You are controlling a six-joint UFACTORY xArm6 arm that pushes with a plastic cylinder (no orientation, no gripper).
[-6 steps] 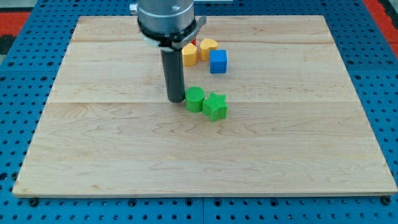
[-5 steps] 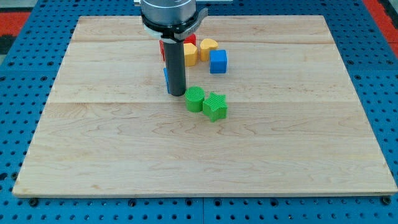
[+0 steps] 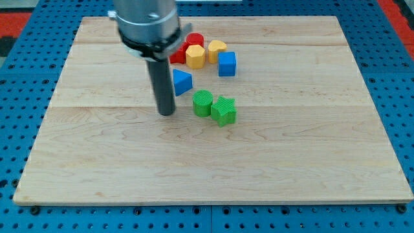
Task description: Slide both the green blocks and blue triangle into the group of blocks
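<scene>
A green round block [image 3: 202, 103] and a green star-shaped block [image 3: 224, 110] touch each other near the board's middle. A blue triangle [image 3: 182, 81] lies just above and left of them. Toward the view's top sits the group: two red blocks [image 3: 194, 41] [image 3: 178, 54], two yellow blocks [image 3: 195, 56] [image 3: 217, 49] and a blue cube [image 3: 227, 64]. My tip [image 3: 166, 113] rests on the board left of the green round block and below-left of the blue triangle, touching neither.
The wooden board [image 3: 310, 129] lies on a blue pegboard table [image 3: 401, 97]. The arm's dark body [image 3: 145, 26] hangs over the board's upper left and hides part of the left red block.
My tip has moved left and slightly down, away from the green round block. The blue triangle, hidden behind the rod before, now shows in full. The blocks have not moved.
</scene>
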